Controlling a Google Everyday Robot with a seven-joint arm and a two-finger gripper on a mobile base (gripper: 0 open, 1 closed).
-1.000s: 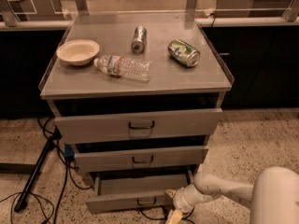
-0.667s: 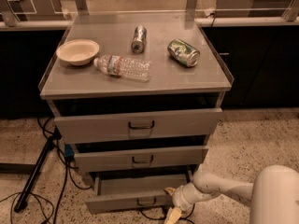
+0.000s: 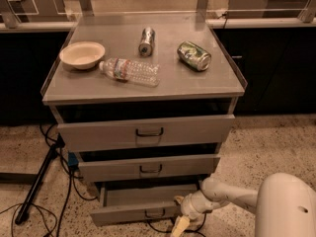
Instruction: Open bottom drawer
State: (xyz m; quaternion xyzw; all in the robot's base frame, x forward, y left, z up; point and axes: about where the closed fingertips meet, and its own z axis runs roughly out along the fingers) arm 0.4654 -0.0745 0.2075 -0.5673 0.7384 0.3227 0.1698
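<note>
The bottom drawer [image 3: 133,210] is the lowest of three grey drawers in the cabinet. It stands pulled out, so its inside floor shows, and its small dark loop handle [image 3: 154,213] is on the front panel. My gripper [image 3: 180,220] is at the right end of that front panel, low near the floor, to the right of the handle. The white arm reaches in from the lower right.
The middle drawer [image 3: 148,167] and top drawer [image 3: 145,131] sit above. On the cabinet top [image 3: 197,85] lie a cream bowl [image 3: 82,54], a plastic bottle [image 3: 130,71], a silver can [image 3: 146,41] and a green can [image 3: 194,55]. Cables and a black stand leg [image 3: 37,181] lie left.
</note>
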